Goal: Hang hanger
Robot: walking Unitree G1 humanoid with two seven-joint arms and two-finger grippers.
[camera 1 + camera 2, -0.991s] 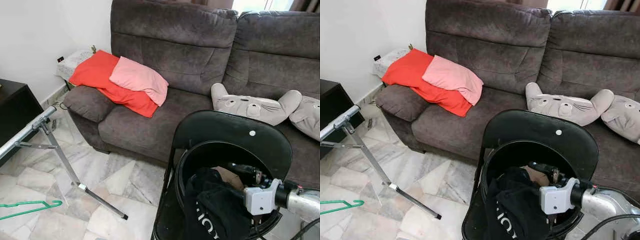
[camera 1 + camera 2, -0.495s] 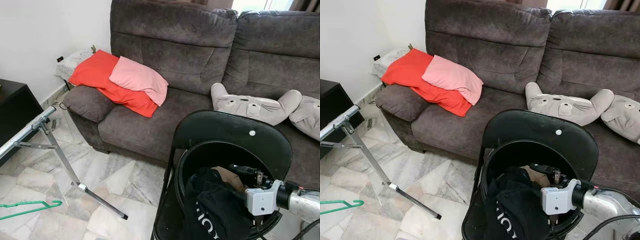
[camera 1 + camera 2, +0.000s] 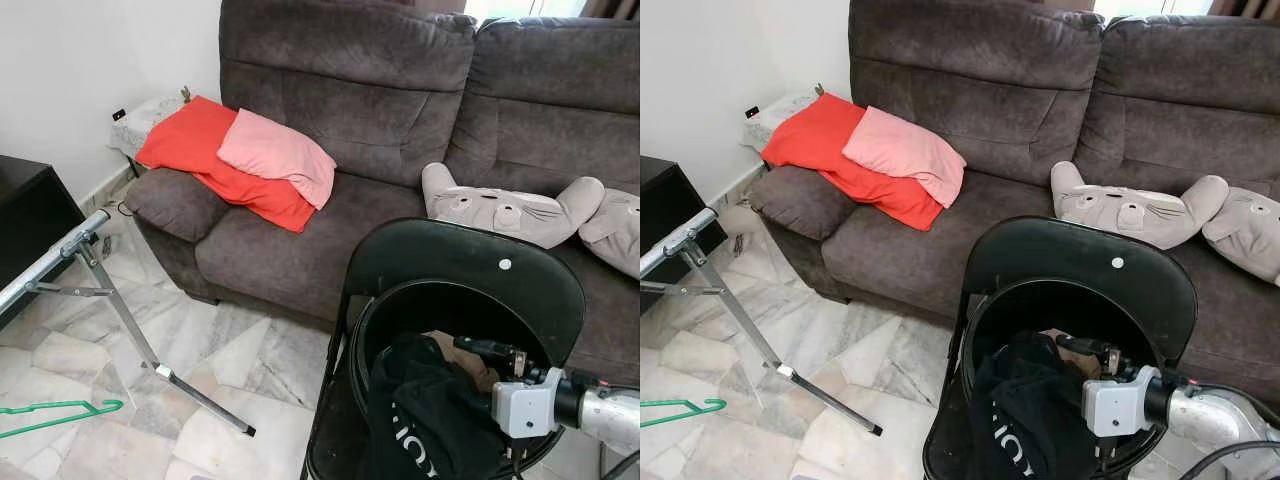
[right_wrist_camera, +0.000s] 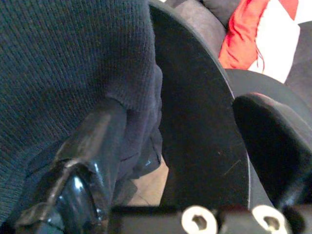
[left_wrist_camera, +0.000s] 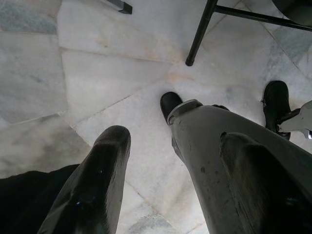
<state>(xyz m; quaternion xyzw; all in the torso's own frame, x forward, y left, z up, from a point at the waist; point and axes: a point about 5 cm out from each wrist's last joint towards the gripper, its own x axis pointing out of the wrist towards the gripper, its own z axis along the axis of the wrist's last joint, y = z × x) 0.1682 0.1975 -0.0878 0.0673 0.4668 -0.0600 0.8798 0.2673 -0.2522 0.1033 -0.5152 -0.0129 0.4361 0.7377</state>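
Grey-brown fabric covers the sofa (image 3: 400,110) that runs across the back of the room. On its left seat and armrest lies a red cloth (image 3: 205,160) with a pink pillow (image 3: 278,160) on top, and two pale plush cushions (image 3: 510,212) rest on the right seat. In front of the sofa stands a black folding chair (image 3: 465,265), and on its seat sits a black basket (image 3: 985,330) holding a dark knitted garment (image 3: 425,420) with white lettering. On the marble floor (image 3: 260,370) to the left, a metal stand (image 3: 110,290) spreads its grey legs beside a dark cabinet (image 3: 30,215). The green hanger (image 3: 60,415), the thing I am meant to hang, is up off the floor, about as high as the stand's top, well apart from both my arms. My right gripper (image 4: 195,141) reaches into the basket, its fingers apart, one finger (image 4: 87,156) pressed against the knit fabric and the other inside the basket's opening, closed on nothing. My left gripper (image 5: 170,161) hangs idle over the floor, its fingers spread wide, with my own black feet (image 5: 170,103) below it.
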